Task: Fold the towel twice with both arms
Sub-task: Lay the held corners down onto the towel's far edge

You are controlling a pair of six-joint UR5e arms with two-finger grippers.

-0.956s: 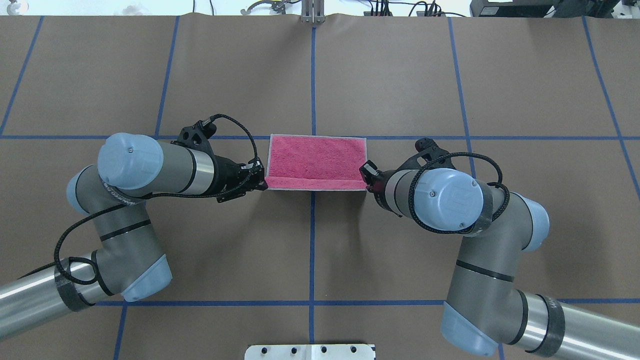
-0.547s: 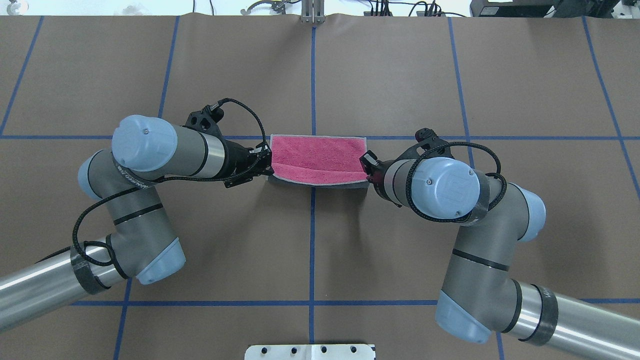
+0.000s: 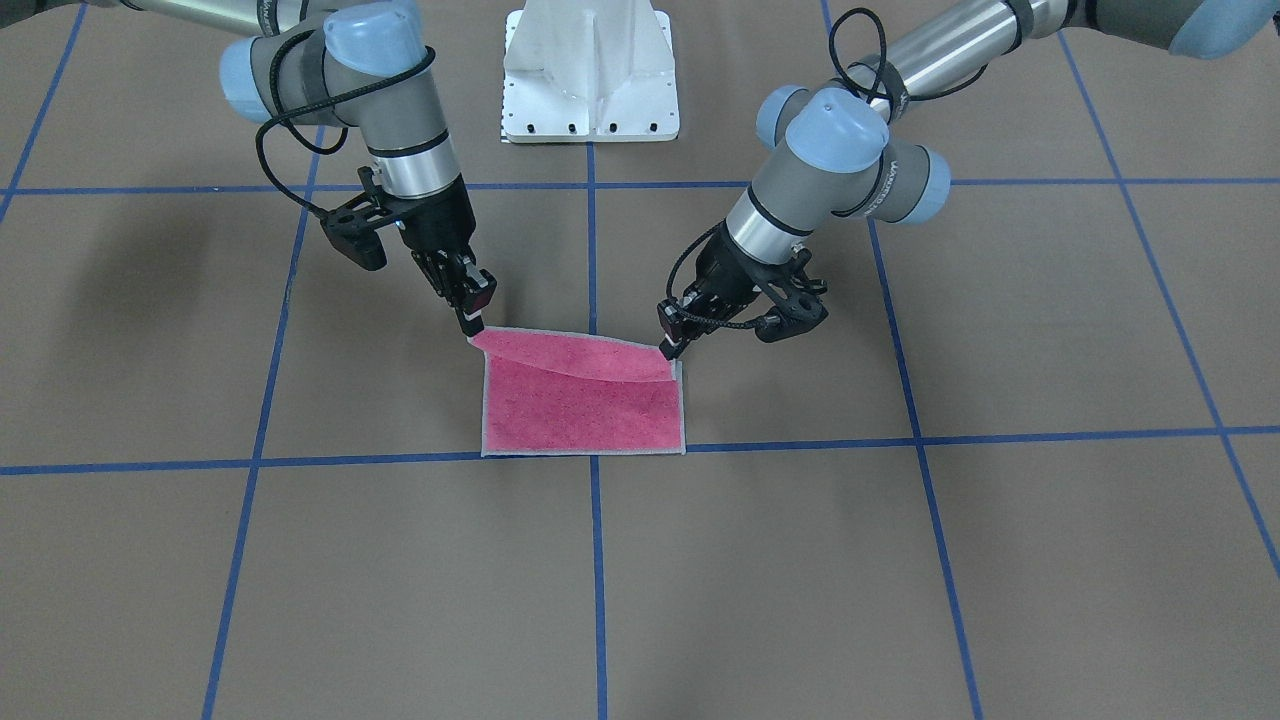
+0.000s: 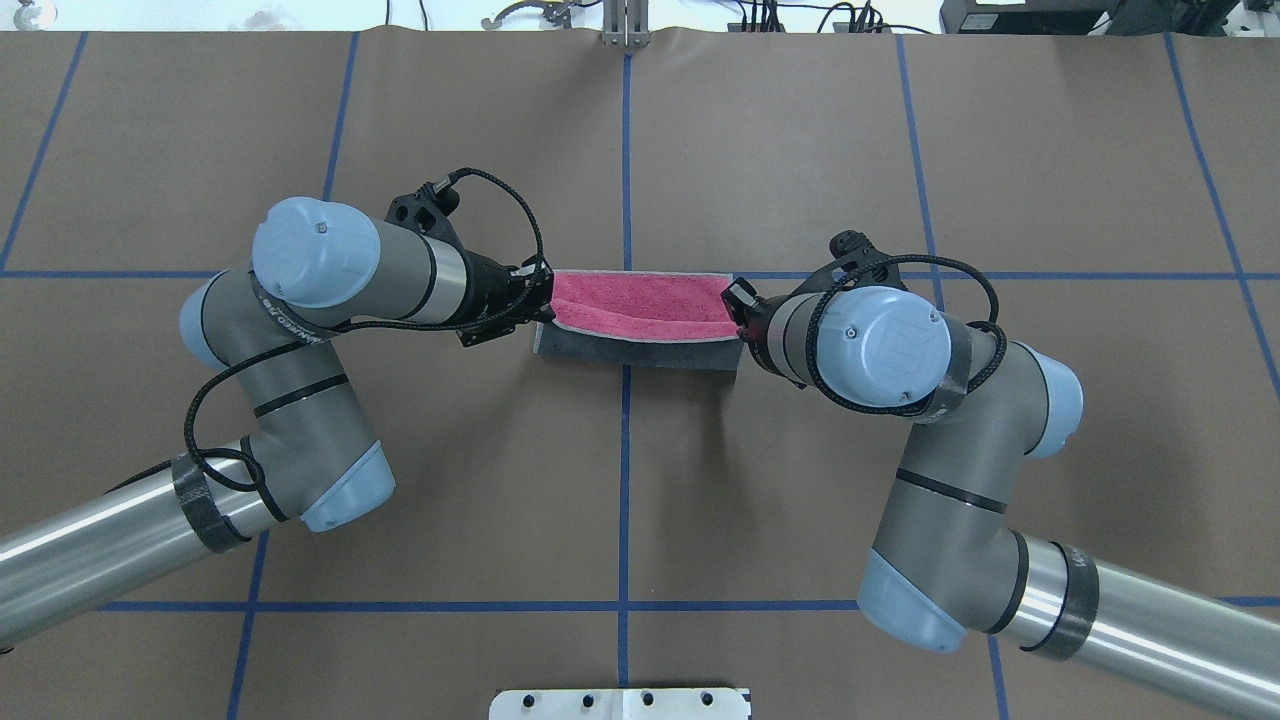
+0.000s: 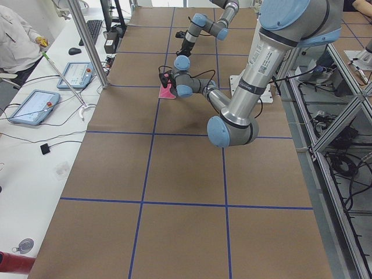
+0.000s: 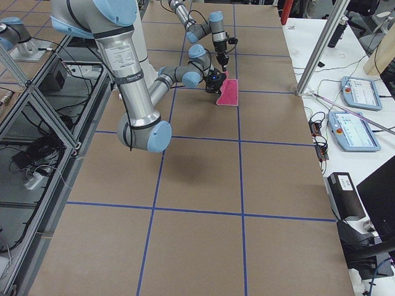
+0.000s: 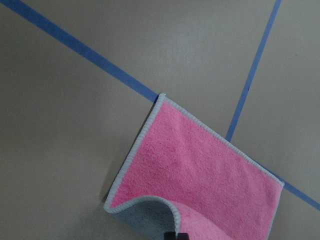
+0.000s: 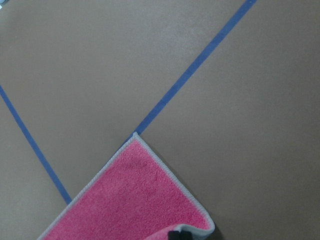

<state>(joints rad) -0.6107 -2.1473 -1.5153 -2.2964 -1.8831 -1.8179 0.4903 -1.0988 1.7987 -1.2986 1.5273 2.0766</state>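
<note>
The towel (image 4: 640,300) lies at the table's middle, pink face up, its far edge on a blue tape line. Both arms hold its near edge lifted and curled toward the far edge, so the dark grey underside (image 4: 635,354) shows. My left gripper (image 4: 545,302) is shut on the towel's near left corner, on the right in the front-facing view (image 3: 668,345). My right gripper (image 4: 738,300) is shut on the near right corner, on the left in that view (image 3: 472,325). The towel (image 3: 585,412) also shows in the left wrist view (image 7: 200,175) and the right wrist view (image 8: 135,200).
The white bolted pedestal (image 3: 590,70) stands at the robot's side of the table. Blue tape lines (image 4: 625,150) cross the brown table cover. Tablets (image 5: 30,106) and cables lie on a white bench beyond the table's far edge.
Both grippers have moved away from the robot with the towel's near edge, carrying it toward the far edge. The visible pink area has narrowed and the grey underside now shows.
</note>
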